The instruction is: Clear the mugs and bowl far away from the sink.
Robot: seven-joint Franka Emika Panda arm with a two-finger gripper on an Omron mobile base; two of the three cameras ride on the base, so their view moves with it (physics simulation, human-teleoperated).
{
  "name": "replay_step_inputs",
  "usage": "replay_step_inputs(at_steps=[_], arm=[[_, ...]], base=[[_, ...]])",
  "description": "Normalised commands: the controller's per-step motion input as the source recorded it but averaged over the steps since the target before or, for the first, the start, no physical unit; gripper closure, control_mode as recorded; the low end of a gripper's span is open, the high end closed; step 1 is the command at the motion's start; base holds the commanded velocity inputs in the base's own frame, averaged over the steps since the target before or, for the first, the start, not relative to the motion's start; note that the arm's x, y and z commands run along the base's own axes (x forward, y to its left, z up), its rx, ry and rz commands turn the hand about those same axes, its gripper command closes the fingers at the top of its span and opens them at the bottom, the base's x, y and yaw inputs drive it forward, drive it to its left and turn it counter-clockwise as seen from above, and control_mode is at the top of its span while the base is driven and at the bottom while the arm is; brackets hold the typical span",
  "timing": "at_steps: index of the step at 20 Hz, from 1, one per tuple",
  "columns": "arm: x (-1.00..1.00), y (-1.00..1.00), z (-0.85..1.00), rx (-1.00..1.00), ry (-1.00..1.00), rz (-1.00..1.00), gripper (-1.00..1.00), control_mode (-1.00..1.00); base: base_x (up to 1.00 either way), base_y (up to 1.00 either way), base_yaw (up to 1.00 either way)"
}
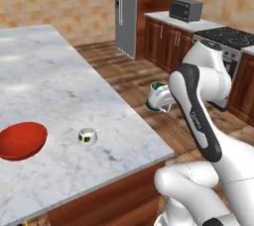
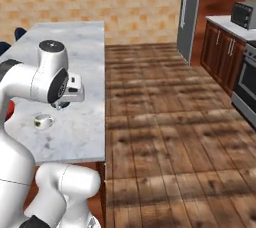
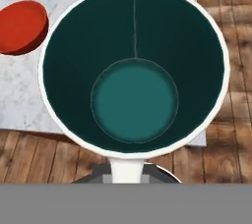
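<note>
- The gripper [image 1: 167, 102] is closed tight on the silvery-white mug [image 1: 158, 96]. In the left base view the mug sits right of centre, hard against the white arm, held up off the counter and past its edge, with wooden floor behind it.
- In the hand view the mug's dark green inside takes up most of the frame, its white rim a ring around it and a white stub running down to the fingers at bottom centre. I judge the grip to be on the rim or the handle; which one I cannot tell.
- The squat white mug [image 1: 87, 136] stands on the marble counter [image 1: 59, 86], left of centre and low in the left base view, untouched. The right base view has it at the left edge, below the hand.
- The red bowl [image 1: 22, 140] lies at the left edge of the left base view, on the same counter, beside the white mug but not touching it. The hand view catches it in the upper left corner.
- The sink cannot be placed from these views, so how far each thing already stands from it is open.
- As I read it, the first of three things is lifted and in transit. Setting it down is left, then the white mug and the bowl.
</note>
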Motion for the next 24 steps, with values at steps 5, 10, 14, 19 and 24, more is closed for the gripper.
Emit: replay_step_inputs(at_steps=[5, 10, 14, 19, 24], arm=[[0.0, 0.0, 0.0, 0.0, 0.0, 0.0, 1.0, 1.0], [1.0, 0.04, -0.52, -0.06, 0.06, 0.31, 1.0, -1.0], [0.93, 0.0, -0.53, -0.09, 0.1, 0.04, 1.0, -1.0], [0.81, 0.0, -0.58, -0.13, 0.02, 0.02, 1.0, -1.0], [0.64, 0.0, -0.6, -0.12, -0.03, 0.0, 1.0, -1.0]], base=[[1.0, 0.04, 0.5], [0.0, 0.0, 0.0], [0.0, 0.0, 0.0], [0.0, 0.0, 0.0], [0.0, 0.0, 0.0]])
